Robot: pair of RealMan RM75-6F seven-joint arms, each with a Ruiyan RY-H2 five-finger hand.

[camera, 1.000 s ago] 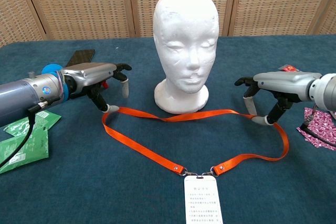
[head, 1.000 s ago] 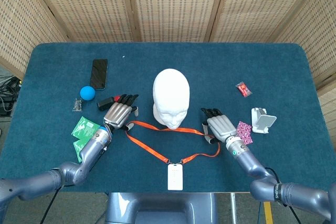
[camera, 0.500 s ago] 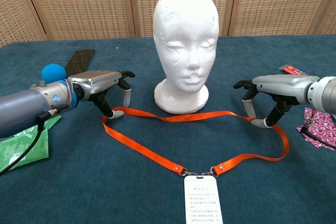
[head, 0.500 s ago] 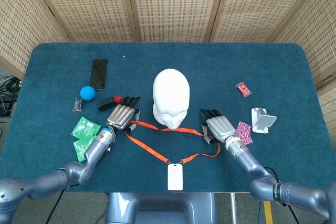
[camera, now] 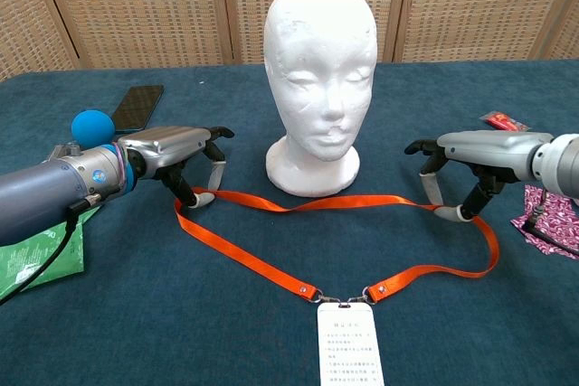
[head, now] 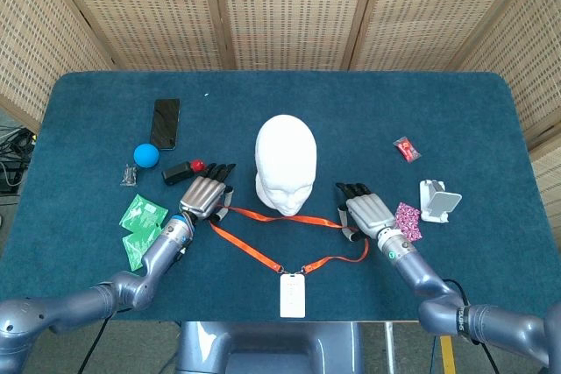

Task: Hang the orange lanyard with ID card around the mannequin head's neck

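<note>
A white mannequin head (head: 286, 162) (camera: 321, 79) stands upright mid-table. The orange lanyard (head: 250, 250) (camera: 244, 255) lies flat in a loop in front of its base, with the white ID card (head: 292, 295) (camera: 350, 345) at the near end. My left hand (head: 206, 192) (camera: 181, 155) hovers palm down over the loop's left bend, fingers spread and curled down, fingertips touching the strap. At the loop's right bend, my right hand (head: 366, 212) (camera: 470, 155) is also palm down, its fingers arched either side of the strap. My right hand visibly pinches it.
A black phone (head: 165, 123) (camera: 138, 106) and a blue ball (head: 145, 155) (camera: 92, 124) lie back left. Green packets (head: 140, 221) (camera: 36, 250) sit by my left forearm. On the right are a red packet (head: 406, 148), a white stand (head: 436, 201) and a pink pouch (head: 407, 221).
My left hand has slid right and down onto the lanyard's left bend, nudging the strap slightly. The right hand has barely moved.
</note>
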